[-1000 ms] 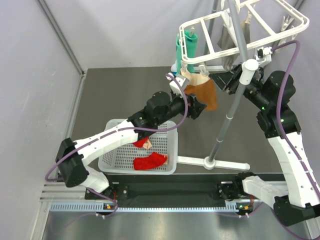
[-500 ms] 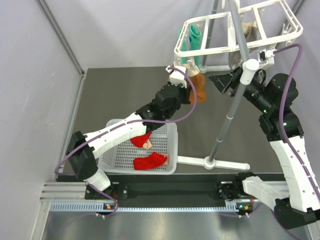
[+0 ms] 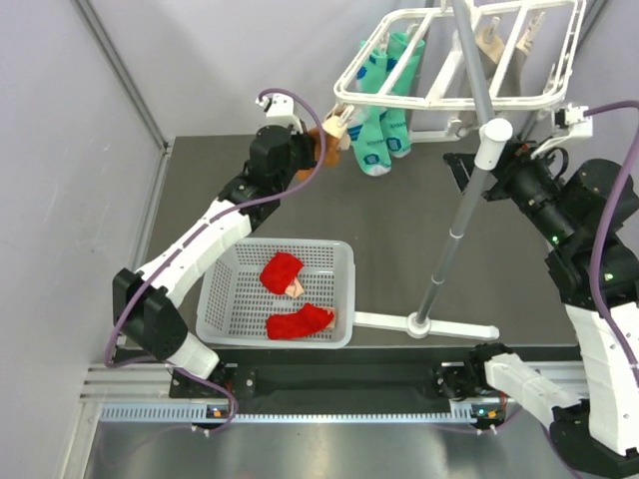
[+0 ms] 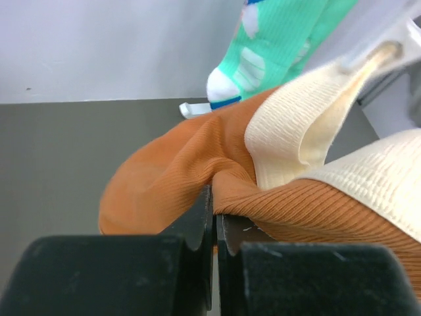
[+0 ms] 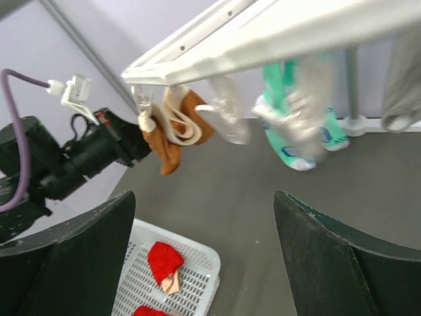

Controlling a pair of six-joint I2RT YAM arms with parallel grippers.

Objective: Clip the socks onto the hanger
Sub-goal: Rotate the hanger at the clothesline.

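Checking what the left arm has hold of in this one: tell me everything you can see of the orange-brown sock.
The orange-brown sock is soft ribbed knit, rust-orange with cream parts. It hangs bunched under a corner of the hanger, above the dark table and clear of it. A white clip pinches its cream part. The left tool is shut on a fold of the orange fabric, so the sock spans clip and tool. Mint-green socks hang behind it.

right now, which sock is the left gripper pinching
The orange-brown sock with the cream cuff. The left gripper is shut on it; the mint-green socks hang untouched, the red socks lie in the basket.
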